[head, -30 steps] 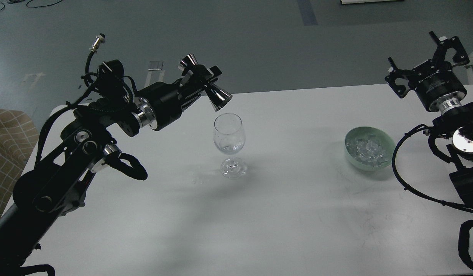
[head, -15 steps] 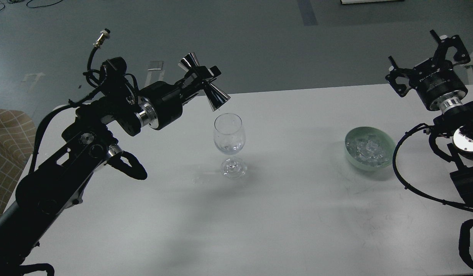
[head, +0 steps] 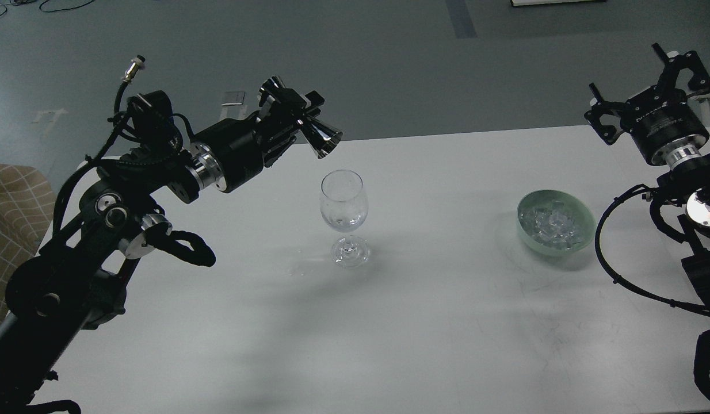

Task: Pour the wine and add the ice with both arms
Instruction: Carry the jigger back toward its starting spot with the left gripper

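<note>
**Op:** My left gripper is clenched on the jigger. Compared with half a second ago it has pulled back and up to the left: the jigger's mouth was right over the rim of the glass, and now it sits higher and off to the left of the rim, tipped closer to level.

**Obs:** So the pour is over?

**Op:** That's my reading. There's a little clear liquid low in the bowl of the glass, and I see no stream from the jigger. The glass hasn't shifted; it stands upright near the middle of the table.

**Obs:** And the ice?

**Op:** The ice is all in the green bowl, well to the right of the glass. I can't make out any in the glass.

**Obs:** Right side?

**Op:** My right gripper is up beyond the bowl, near the table's far right edge, with its fingers spread and nothing in them. It has stayed all but still over the last second, not moving toward the bowl.

**Obs:** What does that leave?

**Op:** I judge the wine half is done and the ice half not started. The left arm needs to clear the glass, then the right has to come down into the bowl. Those chunks look slick and small, so the pinch could slip.
</note>
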`<state>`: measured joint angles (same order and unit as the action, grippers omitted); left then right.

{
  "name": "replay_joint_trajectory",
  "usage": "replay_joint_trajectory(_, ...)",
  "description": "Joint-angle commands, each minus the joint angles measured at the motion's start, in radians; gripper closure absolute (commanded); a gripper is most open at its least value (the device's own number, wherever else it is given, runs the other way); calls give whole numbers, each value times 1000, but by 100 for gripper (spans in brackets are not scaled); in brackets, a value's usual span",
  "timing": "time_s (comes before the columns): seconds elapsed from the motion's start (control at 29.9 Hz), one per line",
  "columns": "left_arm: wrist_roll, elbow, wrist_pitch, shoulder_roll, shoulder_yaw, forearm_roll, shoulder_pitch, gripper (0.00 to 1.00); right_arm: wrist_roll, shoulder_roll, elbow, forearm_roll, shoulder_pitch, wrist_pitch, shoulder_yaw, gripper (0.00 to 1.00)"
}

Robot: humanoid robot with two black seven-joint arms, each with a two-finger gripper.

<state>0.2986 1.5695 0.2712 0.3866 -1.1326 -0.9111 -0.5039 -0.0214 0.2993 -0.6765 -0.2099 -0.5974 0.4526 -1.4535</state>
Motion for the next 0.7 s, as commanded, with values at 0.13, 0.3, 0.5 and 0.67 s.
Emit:
replay_joint_trajectory(0.13, 56, -23, -7, -2, -244, 366, 126, 93, 0, 0, 0, 0, 2, 0, 2, 0)
replay_joint_trajectory(0.3, 74, -51, -10, -2, -366, 516, 224, 93, 0, 0, 0, -2, 2, 0, 7, 0)
replay_joint_trajectory(0.5, 80, -158, -10, -3, -463, 705, 301, 93, 0, 0, 3, -3, 2, -2, 8, 0)
replay_joint_trajectory(0.67, 76, -307, -7, -12, -487, 817, 301, 92, 0, -2, 2, -3, 2, -3, 10, 0)
